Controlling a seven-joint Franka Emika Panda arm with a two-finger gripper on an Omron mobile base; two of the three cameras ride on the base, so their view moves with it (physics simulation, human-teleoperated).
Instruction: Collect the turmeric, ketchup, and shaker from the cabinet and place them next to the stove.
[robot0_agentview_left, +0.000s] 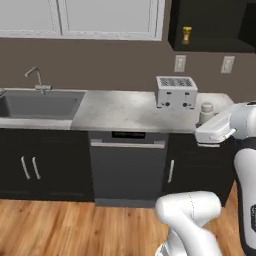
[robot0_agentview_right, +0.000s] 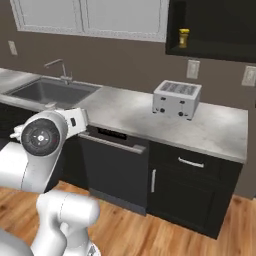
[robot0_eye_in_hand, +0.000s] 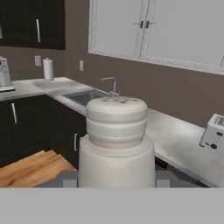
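The shaker (robot0_eye_in_hand: 116, 140) was being carried, clamped between the narrowly parted fingers of the pincer (robot0_eye_in_hand: 116, 178); from the left base view it hung at the front right edge of the tabletop (robot0_agentview_left: 125, 112). The turmeric (robot0_agentview_left: 186, 35) stood in the cabinet (robot0_agentview_left: 210, 22). Next, I judged, the shaker needed setting down beside the stove.

The white arm reaches out level at counter height, its tool (robot0_eye_in_hand: 116, 178) clamped on the shaker (robot0_eye_in_hand: 116, 140).
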